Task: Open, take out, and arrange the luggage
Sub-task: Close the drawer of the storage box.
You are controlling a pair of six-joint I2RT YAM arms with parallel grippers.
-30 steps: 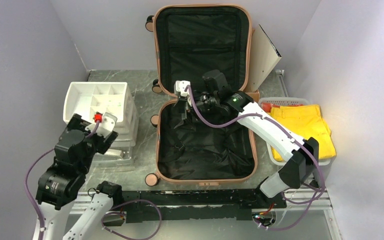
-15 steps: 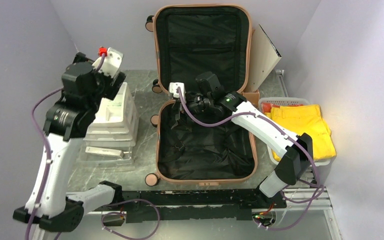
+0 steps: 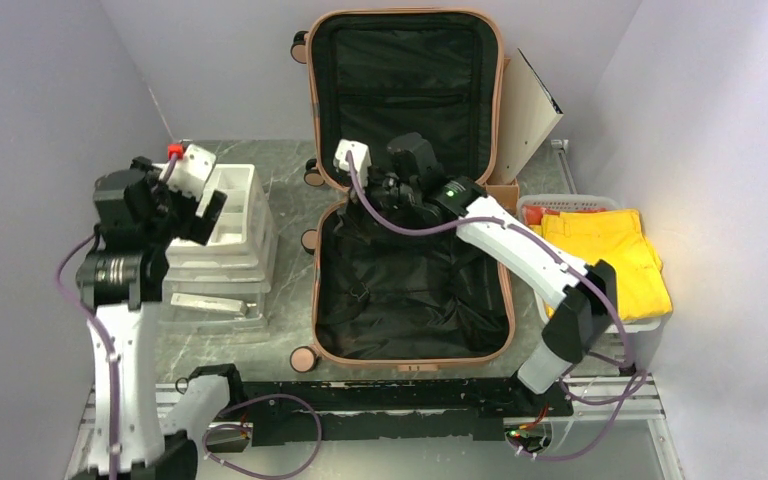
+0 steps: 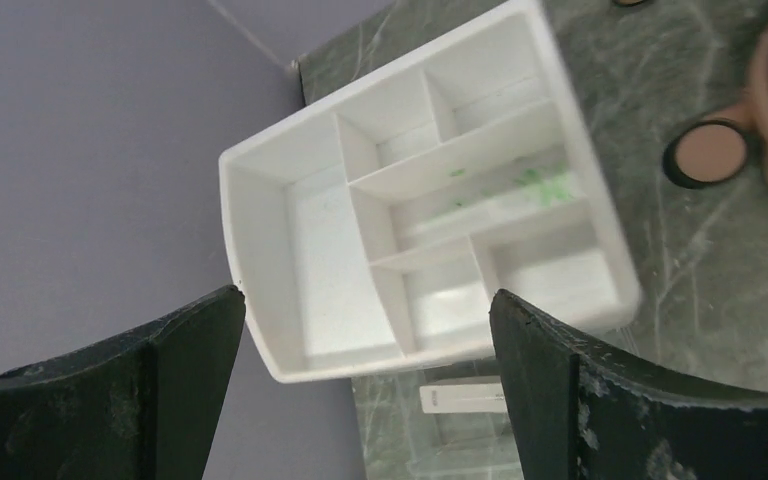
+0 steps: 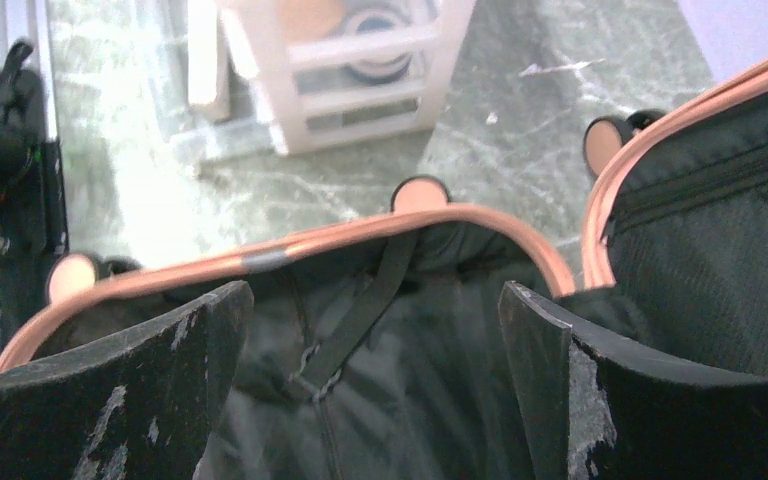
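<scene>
Right wrist: right gripper (image 5: 375, 290) spread wide, empty, well above luggage (image 5: 430, 400) lining; left gripper (image 4: 365, 300) spread, empty, over tray (image 4: 310, 250), beside luggage.

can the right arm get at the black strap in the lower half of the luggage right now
Probably yes. The right tool hangs open over the open luggage, and the strap lies bare on the lining in view between its fingers, with nothing over it.

top: high, looking down | left wrist: above tray (image 4: 256, 232) | right wrist: well above luggage (image 5: 410, 385) | top shares both
</scene>
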